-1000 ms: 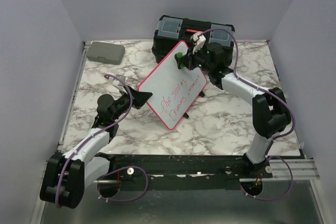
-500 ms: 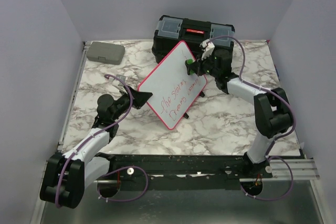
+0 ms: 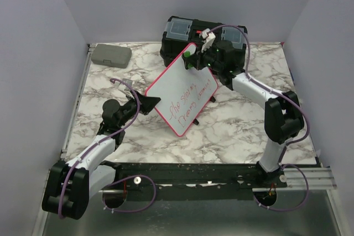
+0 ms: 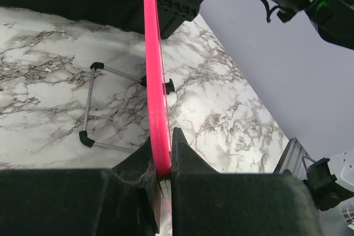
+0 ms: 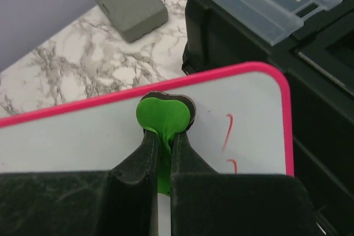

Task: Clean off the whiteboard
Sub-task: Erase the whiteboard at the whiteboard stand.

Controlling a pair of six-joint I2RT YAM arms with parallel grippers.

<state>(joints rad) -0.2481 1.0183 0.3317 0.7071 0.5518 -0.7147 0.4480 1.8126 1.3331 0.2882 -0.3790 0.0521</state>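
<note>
Glossy white, pink-framed and rounded at the corners, the whiteboard [image 3: 182, 89] stands tilted mid-desk [image 3: 243, 125], its red handwriting and long axis running near-left to far-right. The left jaws pinch its frame edge. The right jaws clamp a soft green eraser [image 5: 163, 113] at the far corner, just before a black toolbox [image 3: 171, 45]. Open veined marble spreads to the near right.
</note>
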